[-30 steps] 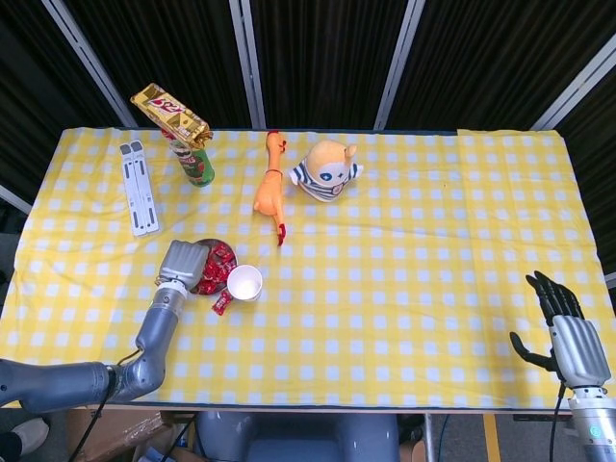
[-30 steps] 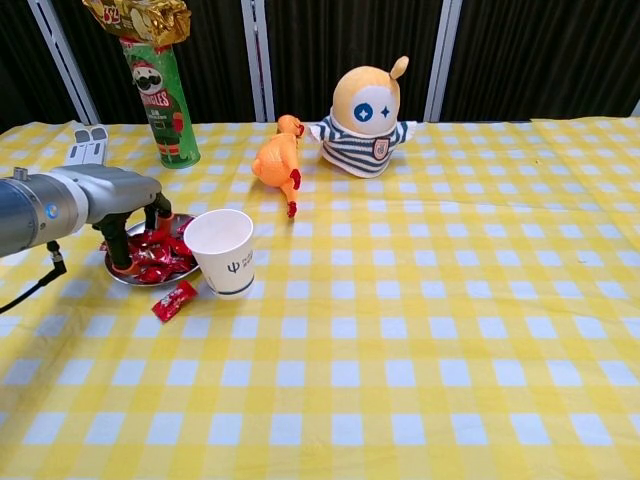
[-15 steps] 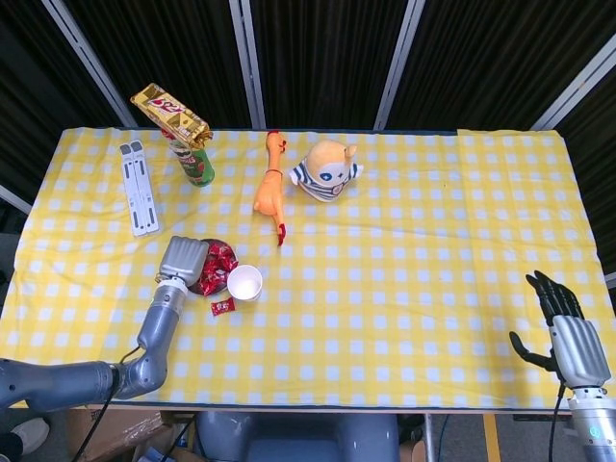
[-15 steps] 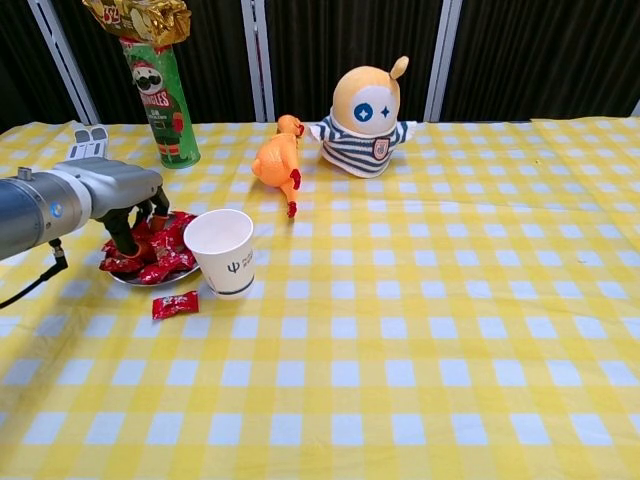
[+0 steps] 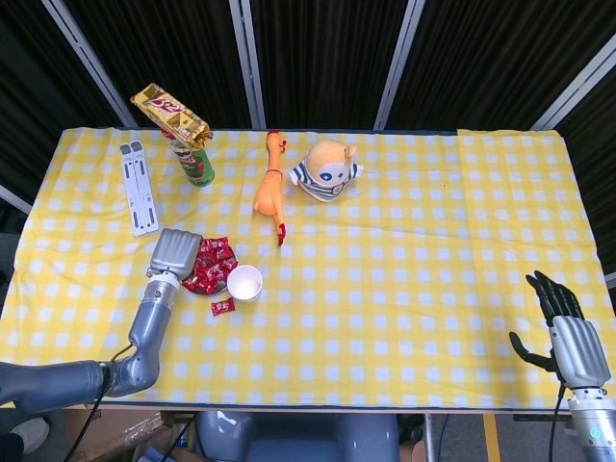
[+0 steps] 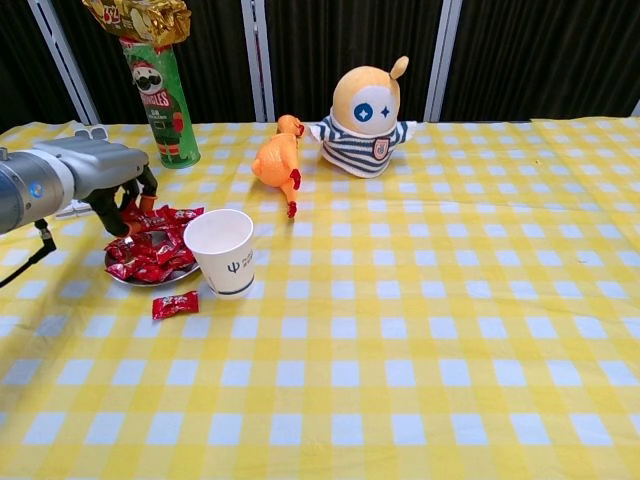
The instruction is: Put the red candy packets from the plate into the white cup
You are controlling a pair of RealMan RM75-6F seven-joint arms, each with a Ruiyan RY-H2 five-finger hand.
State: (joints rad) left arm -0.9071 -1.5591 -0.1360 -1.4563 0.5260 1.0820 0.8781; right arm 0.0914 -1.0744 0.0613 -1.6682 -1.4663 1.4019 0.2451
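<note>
Step in hand: I am working the pick phase; the left hand (image 6: 105, 180) is hovering over the far-left edge of the plate (image 6: 128, 279), fingers curled downward toward the heap of red candy packets (image 6: 150, 245).
Left hand state: I am seeing the fingertips among the topmost packets; whether one is actually pinched, I cannot tell.
Right hand state: the right hand (image 5: 566, 337) is idling at the near-right table corner, fingers spread, holding nothing.
Task items: the packets are lying heaped on the plate, just left of the white cup (image 6: 223, 252); one stray packet (image 6: 174, 305) is lying on the cloth just near of the plate.
Cup: it is standing upright, mouth open, touching or almost touching the plate rim.
Next move: I am judging that a confirmed pinch is needed, then a short carry rightward over the cup mouth.
Materials: packets are glossy, crinkled foil, likely slippery; the cup looks like thin paper, easily tipped; the plate is shallow metal; the tablecloth (image 6: 420, 340) is soft yellow check.
</note>
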